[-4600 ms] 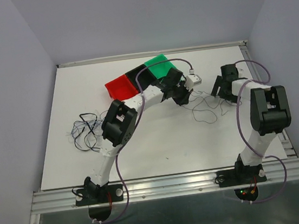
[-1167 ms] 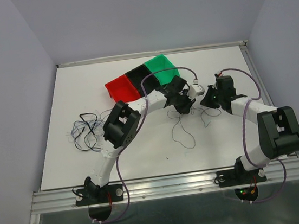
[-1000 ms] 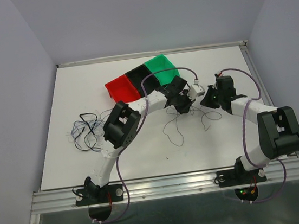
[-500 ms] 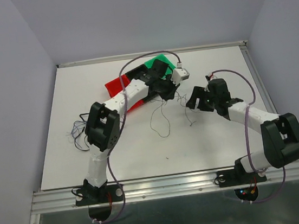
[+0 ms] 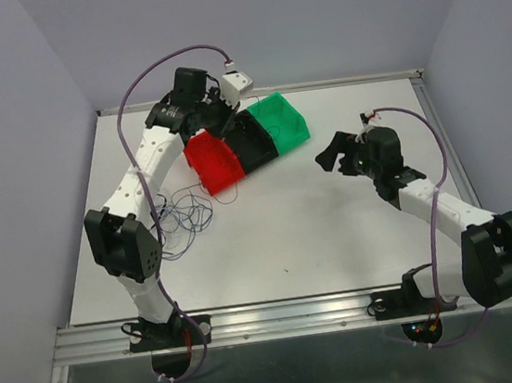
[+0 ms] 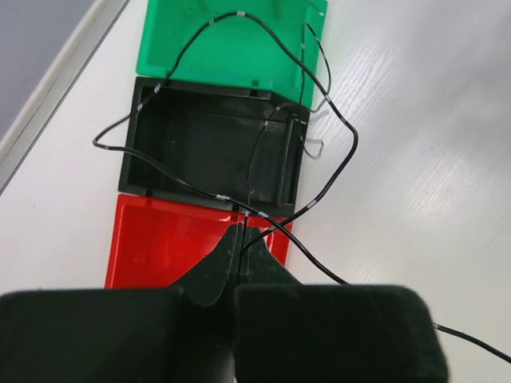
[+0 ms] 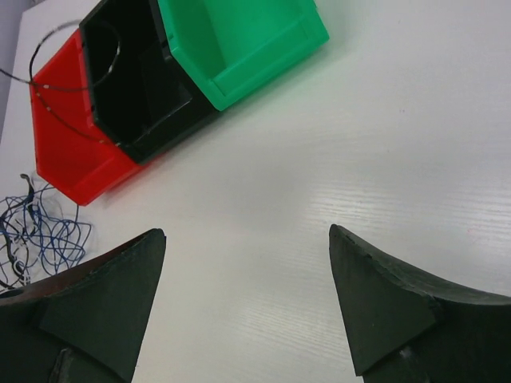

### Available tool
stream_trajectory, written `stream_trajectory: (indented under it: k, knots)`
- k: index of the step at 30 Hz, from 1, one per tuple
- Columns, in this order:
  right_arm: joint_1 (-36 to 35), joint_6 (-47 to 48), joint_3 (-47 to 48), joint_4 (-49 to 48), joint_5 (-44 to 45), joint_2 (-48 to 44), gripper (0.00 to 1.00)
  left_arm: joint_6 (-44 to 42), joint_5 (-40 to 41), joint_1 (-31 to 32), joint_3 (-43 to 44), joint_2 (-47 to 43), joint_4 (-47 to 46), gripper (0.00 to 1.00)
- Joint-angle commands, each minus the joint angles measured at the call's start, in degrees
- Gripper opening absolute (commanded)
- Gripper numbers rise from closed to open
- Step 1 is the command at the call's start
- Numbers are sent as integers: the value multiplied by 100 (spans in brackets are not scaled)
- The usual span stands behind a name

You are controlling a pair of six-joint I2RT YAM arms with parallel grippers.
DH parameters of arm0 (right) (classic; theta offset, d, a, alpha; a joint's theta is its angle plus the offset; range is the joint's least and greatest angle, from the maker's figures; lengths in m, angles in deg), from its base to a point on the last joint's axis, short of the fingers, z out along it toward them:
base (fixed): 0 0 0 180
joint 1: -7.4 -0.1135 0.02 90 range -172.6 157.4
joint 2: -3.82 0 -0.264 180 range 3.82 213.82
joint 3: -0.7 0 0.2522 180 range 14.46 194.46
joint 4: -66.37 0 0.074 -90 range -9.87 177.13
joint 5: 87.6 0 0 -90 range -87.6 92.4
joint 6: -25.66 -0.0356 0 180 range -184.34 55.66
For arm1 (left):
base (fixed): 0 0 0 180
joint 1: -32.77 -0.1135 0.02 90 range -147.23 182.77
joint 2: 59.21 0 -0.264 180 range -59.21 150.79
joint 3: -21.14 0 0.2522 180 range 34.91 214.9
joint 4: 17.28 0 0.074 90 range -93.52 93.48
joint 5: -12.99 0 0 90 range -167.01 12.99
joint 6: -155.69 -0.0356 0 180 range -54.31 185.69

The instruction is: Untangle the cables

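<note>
Seen from above, the left end effector (image 5: 217,120) hangs over the far ends of the red bin (image 5: 213,162) and black bin (image 5: 252,141), close to the far edge of the counter (image 5: 289,234). The clump of cables (image 5: 181,221) lies nearer the arm bases, beside the red bin. The right end effector (image 5: 331,156) stands over bare counter, apart from the green bin (image 5: 282,119).

The left wrist view shows its fingers (image 6: 219,267) pinched together on a black cable (image 6: 354,148) that loops ahead across the bin rims.

In the right wrist view the fingers are spread wide with nothing between them, and bare counter lies ahead.
</note>
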Motion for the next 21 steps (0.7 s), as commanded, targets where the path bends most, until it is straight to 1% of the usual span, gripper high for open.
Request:
stream_trajectory:
  k: [1,4,6,9,11,13,21]
  knots:
    - [2,5,-72,-546,-125,31,88,-194,334,-137,11,-369,378,0]
    - [2,75,-37,-590,-134,66,88,-220,615,-330,257,-395,493,0]
    - [2,119,-19,-607,-99,84,88,-247,686,-427,573,-360,616,0]
    - [2,146,-10,-625,-99,93,88,-378,826,-594,1099,-185,1001,0]
    - [2,146,-36,-660,-99,93,88,-448,940,-691,1250,-167,1160,0]
    - [2,155,-80,-678,-90,84,88,-580,1168,-735,1251,-219,1275,0]
    - [2,155,-54,-792,-239,119,88,-941,1591,-973,979,-386,1661,0]
